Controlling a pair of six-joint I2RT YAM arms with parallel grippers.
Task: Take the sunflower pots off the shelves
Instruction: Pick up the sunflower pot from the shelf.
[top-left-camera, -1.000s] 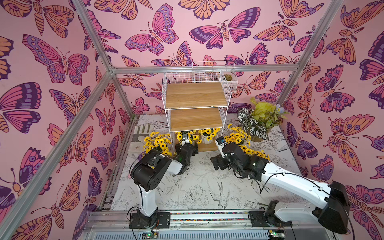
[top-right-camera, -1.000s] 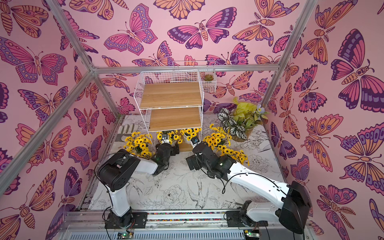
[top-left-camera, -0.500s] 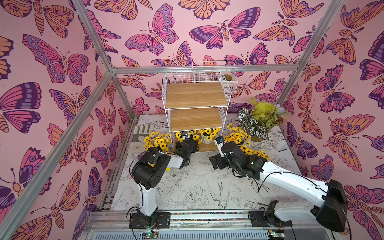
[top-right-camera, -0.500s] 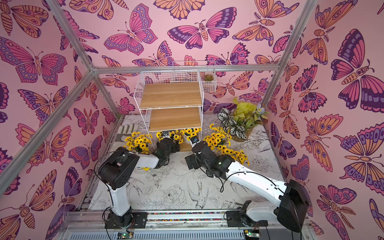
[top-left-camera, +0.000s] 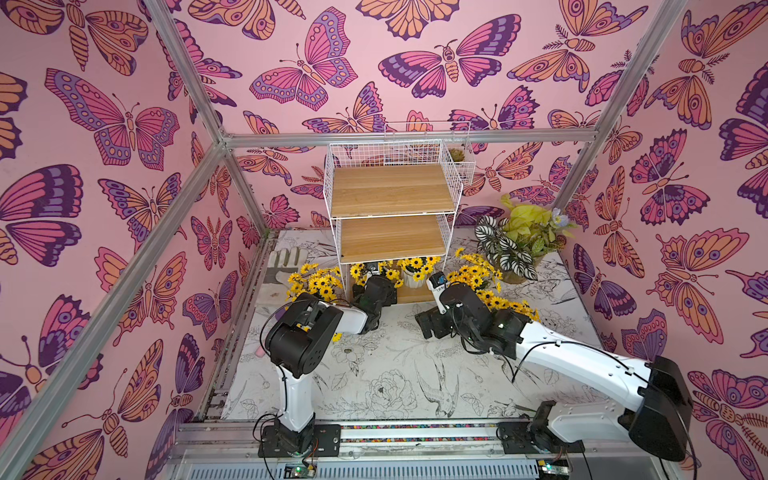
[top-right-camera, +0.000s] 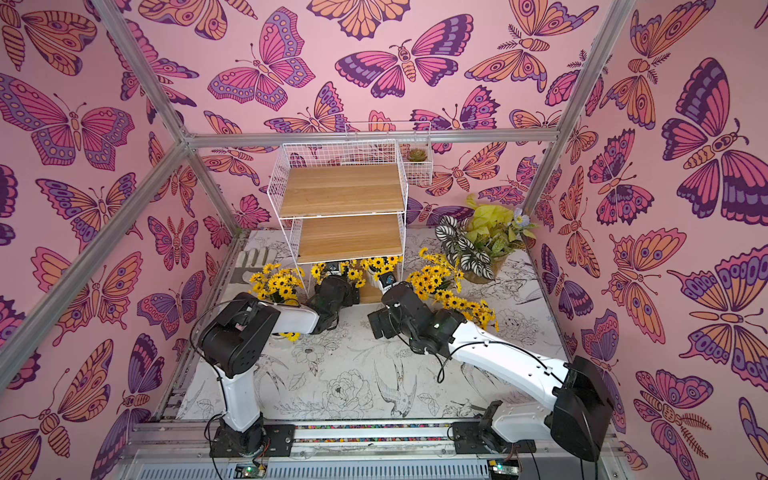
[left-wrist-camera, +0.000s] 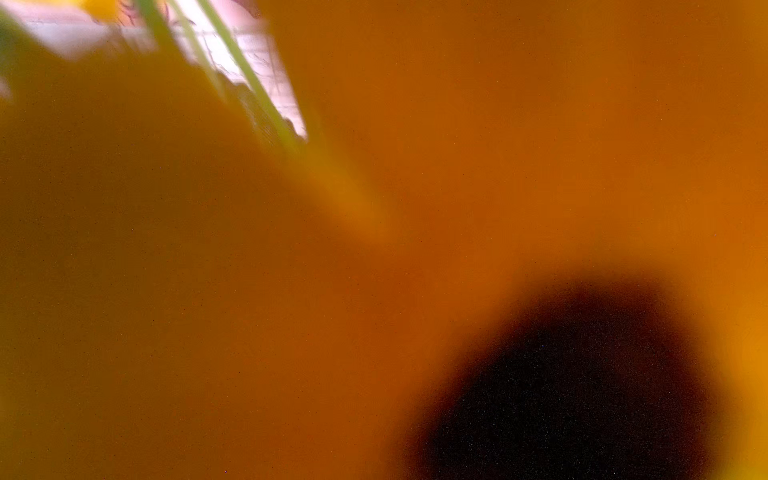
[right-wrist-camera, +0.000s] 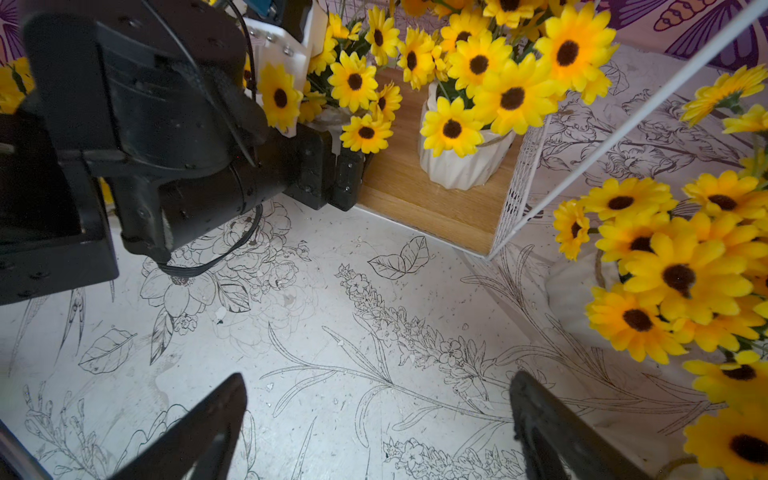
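Observation:
The shelves (top-left-camera: 390, 199) (top-right-camera: 345, 195) stand at the back; their top two boards are bare. Two sunflower pots sit on the bottom board. In the right wrist view one is a ribbed white pot (right-wrist-camera: 461, 162) near the rack's corner. The other is partly hidden by my left gripper, which reaches in among its flowers. The left wrist view is filled by a blurred sunflower (left-wrist-camera: 540, 208). My right gripper (right-wrist-camera: 378, 415) (top-left-camera: 426, 326) hangs open over bare table in front of the rack. More sunflower pots stand on the table left (top-left-camera: 316, 282) and right (top-left-camera: 473, 270) of the rack.
A large plant with striped and lime leaves (top-left-camera: 519, 245) stands at the back right. A small wire basket with a succulent (top-right-camera: 417, 166) hangs beside the rack's top. A work glove (top-left-camera: 282, 266) lies back left. A sunflower pot stands under the left arm.
My left arm has pushed a little further into the flowers on the bottom board. The right arm has drifted slightly leftward, its gripper still open.

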